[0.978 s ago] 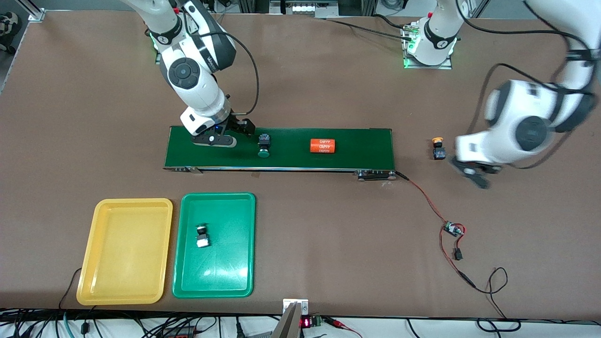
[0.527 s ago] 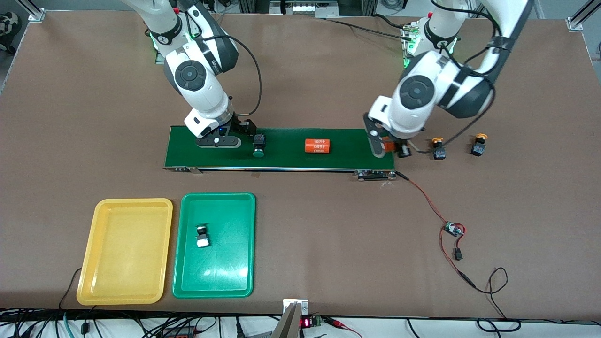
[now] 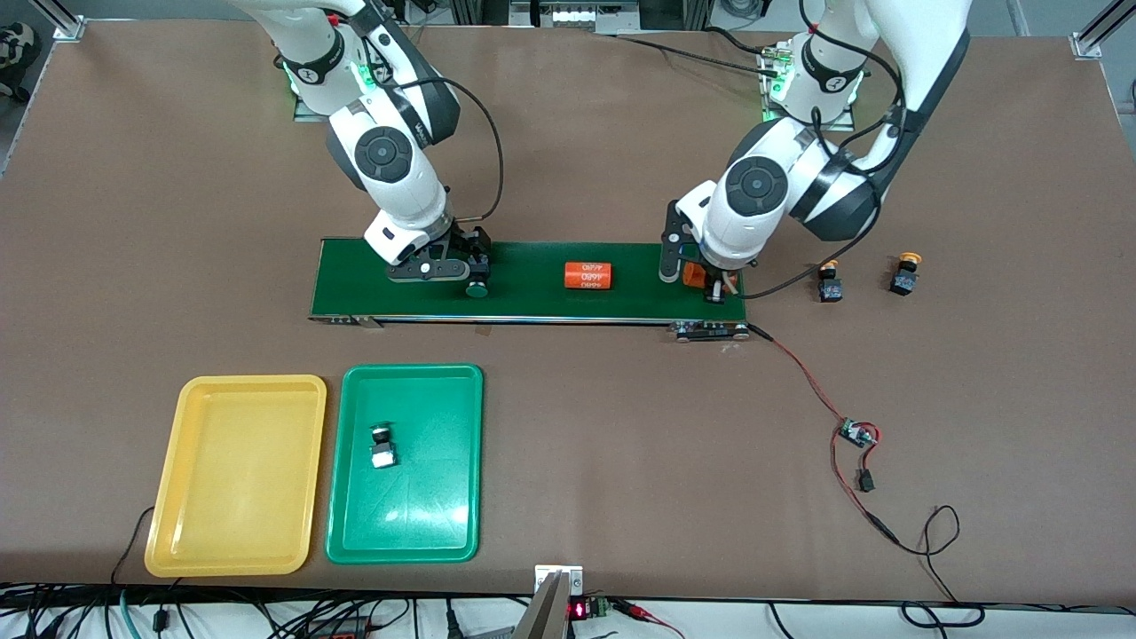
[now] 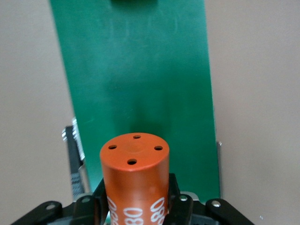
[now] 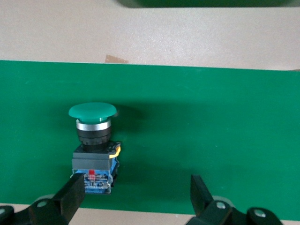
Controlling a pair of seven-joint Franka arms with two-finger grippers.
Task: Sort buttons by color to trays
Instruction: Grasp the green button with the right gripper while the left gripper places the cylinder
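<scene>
A green button (image 3: 477, 287) (image 5: 93, 140) lies on its side on the dark-green belt (image 3: 532, 302). My right gripper (image 3: 461, 266) (image 5: 136, 194) hangs low over it, open, with the button's body beside one finger (image 5: 70, 199). Another button (image 3: 382, 445) rests in the green tray (image 3: 444, 524). The yellow tray (image 3: 238, 532) holds nothing. Two yellow buttons (image 3: 828, 284) (image 3: 905, 275) lie on the table near the left arm's end. My left gripper (image 3: 701, 277) (image 4: 136, 199) is over the belt's end, shut on an orange cylinder (image 3: 693, 274) (image 4: 135, 173).
A second orange cylinder (image 3: 588, 275) lies on the belt between the two grippers. A red-and-black wire runs from the belt's end to a small circuit board (image 3: 857, 434) and loops toward the table's front edge. The trays sit side by side, nearer the front camera than the belt.
My left arm swung in from the table's end to the belt's end, carrying the orange cylinder. My right gripper came down a little over the belt. The belt's cylinder and the green button drifted toward the right arm's end.
</scene>
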